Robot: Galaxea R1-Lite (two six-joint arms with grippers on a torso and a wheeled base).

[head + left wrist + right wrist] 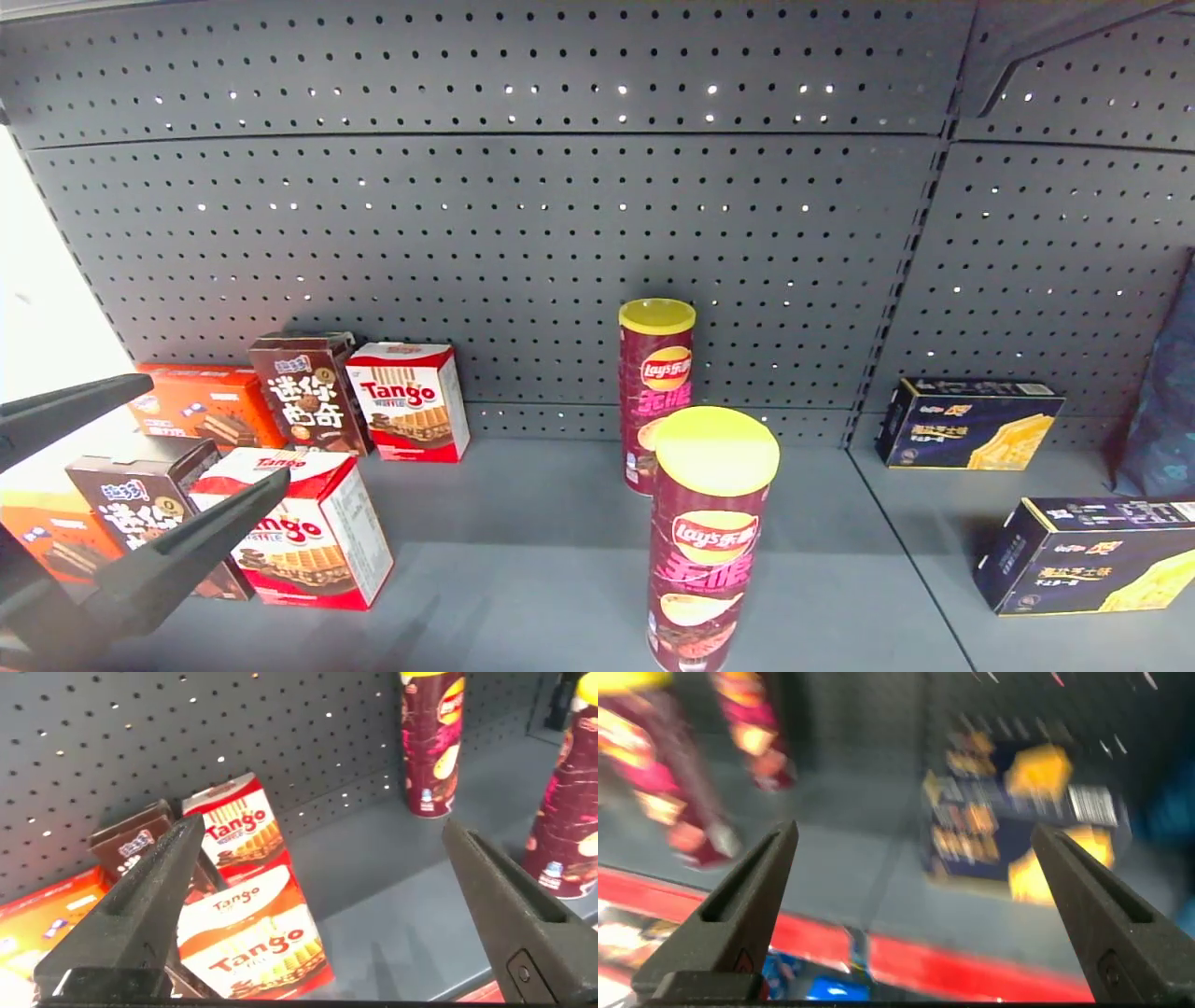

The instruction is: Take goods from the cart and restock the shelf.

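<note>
On the left, the left pincer hangs empty with its fingers apart, near a red-and-white cardboard wafer box on the grey metal shelf. An orange cardboard box and a brown cardboard box stand farther back. In the middle stand two maroon crisp cans with yellow lids: near can, far can. On the right, the right pincer is spread and empty, facing a dark blue cardboard box.

The left gripper and right gripper are matte black, each with two long tapering fingers; one finger bears a small round screw.
</note>
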